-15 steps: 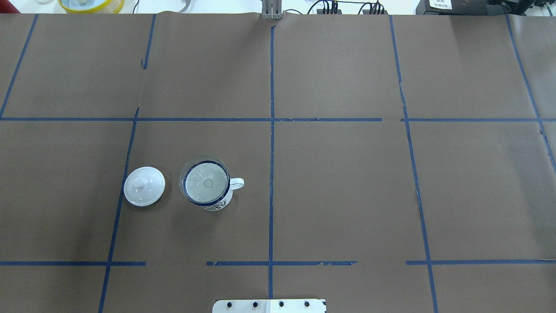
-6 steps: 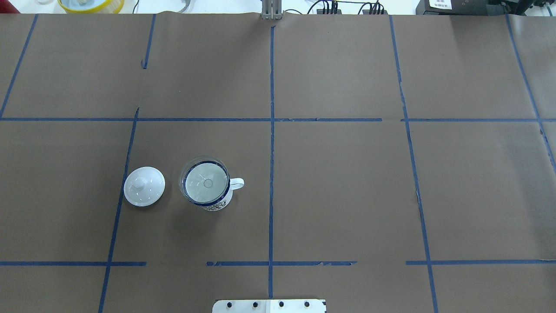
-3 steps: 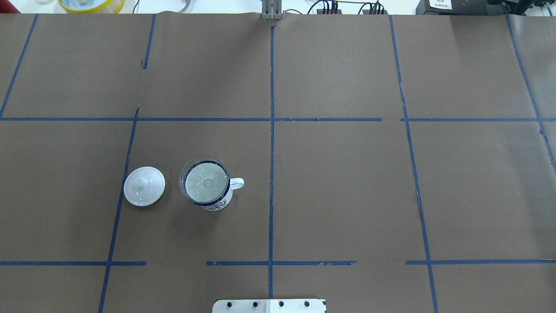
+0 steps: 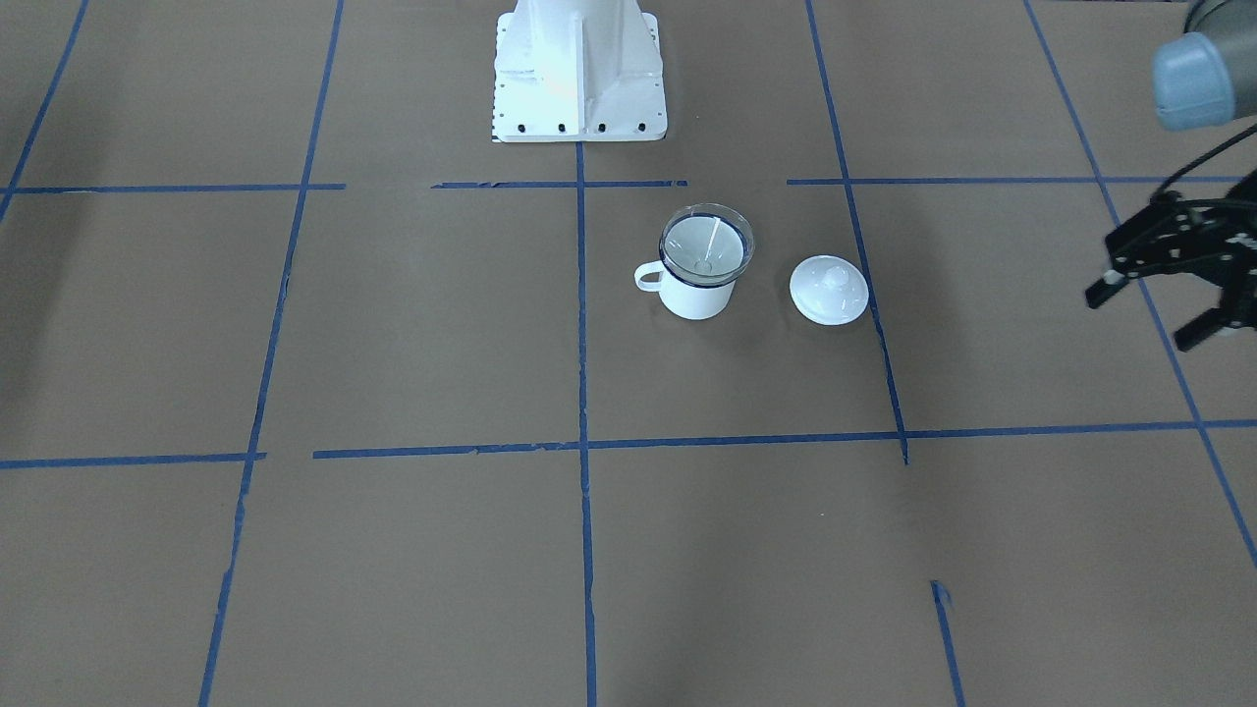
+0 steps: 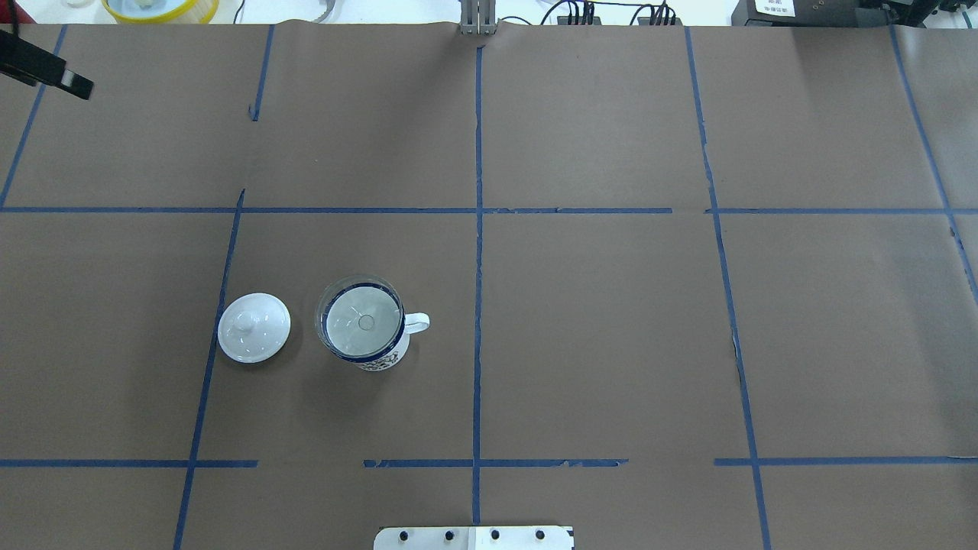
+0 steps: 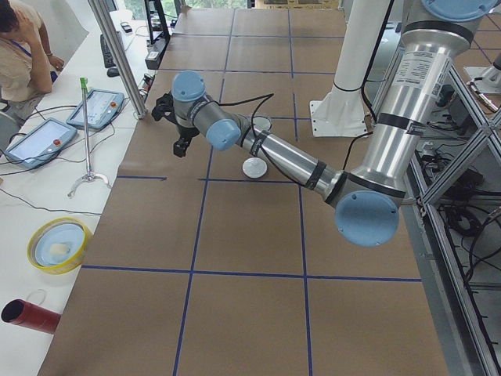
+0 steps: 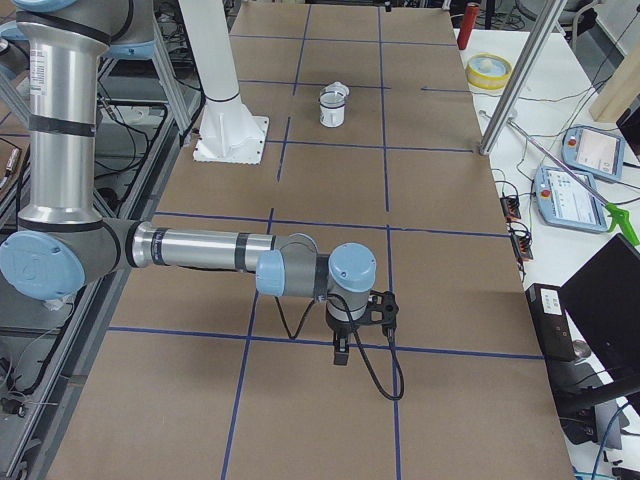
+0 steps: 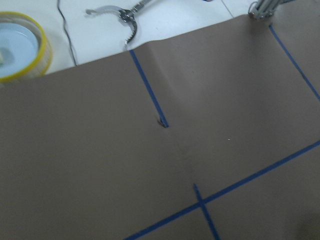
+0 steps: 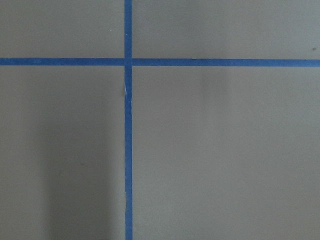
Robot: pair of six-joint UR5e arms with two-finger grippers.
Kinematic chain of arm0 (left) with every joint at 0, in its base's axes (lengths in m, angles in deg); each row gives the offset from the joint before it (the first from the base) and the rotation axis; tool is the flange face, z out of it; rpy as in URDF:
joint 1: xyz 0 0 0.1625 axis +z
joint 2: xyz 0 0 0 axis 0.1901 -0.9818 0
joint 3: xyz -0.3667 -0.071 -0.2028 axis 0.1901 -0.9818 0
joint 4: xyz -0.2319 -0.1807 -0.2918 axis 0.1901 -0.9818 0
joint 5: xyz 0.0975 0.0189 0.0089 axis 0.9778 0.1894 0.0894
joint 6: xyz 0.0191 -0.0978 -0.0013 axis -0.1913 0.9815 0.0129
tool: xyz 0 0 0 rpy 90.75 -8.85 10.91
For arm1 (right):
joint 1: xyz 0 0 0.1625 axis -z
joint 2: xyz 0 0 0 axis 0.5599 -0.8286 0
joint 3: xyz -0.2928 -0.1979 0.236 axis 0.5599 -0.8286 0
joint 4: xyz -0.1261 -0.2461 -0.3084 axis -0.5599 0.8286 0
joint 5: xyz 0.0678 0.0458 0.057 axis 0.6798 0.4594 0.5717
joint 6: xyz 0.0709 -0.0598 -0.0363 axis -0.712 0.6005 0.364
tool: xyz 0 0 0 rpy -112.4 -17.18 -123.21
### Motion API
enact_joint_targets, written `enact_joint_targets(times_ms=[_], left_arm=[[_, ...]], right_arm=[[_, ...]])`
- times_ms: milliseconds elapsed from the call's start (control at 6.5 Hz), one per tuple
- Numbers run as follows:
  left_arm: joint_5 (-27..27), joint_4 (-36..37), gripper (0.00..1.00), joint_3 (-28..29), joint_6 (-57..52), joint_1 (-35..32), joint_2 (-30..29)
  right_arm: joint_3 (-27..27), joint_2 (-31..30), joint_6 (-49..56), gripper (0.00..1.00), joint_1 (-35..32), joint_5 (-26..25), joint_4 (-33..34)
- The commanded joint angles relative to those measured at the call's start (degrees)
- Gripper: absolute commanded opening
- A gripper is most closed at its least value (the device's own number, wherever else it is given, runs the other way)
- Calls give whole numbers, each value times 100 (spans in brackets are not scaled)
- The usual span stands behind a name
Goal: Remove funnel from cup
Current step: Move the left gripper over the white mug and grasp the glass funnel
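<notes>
**Now the left claw peeks in at the corner**

Just one thing is new in the view from above. A black tip of the left claw (image 4: 1141, 318) shows at the far left corner of the table (image 5: 611, 344), and a moment ago that corner was bare. The funnel (image 5: 359, 305), the cup (image 5: 380, 359) and the lid (image 5: 254, 327) sit right where they sat before.

The left claw hangs over the table, well apart from the cup. Its two fingers are spread wide and there is nothing between them.

The right claw (image 7: 360, 325) is over the other end of the table, far from the cup. It shows only in a side view, and it is open. Its own camera sees only brown paper and blue tape.

The funnel sits in the cup, on the robot's left half of the table. It stands up straight. Its wide round rim is on top and rests on the cup's blue rim. Its thin spout points straight down into the cup. The cup stands upright too, and its handle points toward the blue line down the middle of the table.

There is one funnel, one cup and one white lid. The lid lies flat with its knob up, near the cup on the side away from the handle, and it does not touch the cup. There are two claws.
</notes>
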Motion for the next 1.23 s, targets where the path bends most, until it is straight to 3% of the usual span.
enact_joint_targets(times_ms=[0, 462, 769, 1077], left_arm=[[427, -4, 100, -262, 2401, 1356, -481], [1305, 74, 100, -272, 4824, 2853, -1300], [2120, 1692, 100, -272, 4944, 3460, -1975], [2956, 2069, 100, -219, 5312, 4005, -2057]], right_arm=[[0, -1, 0, 100, 0, 0, 0], [0, -1, 0, 100, 0, 0, 0], [0, -1, 0, 100, 0, 0, 0], [0, -1, 0, 100, 0, 0, 0]])
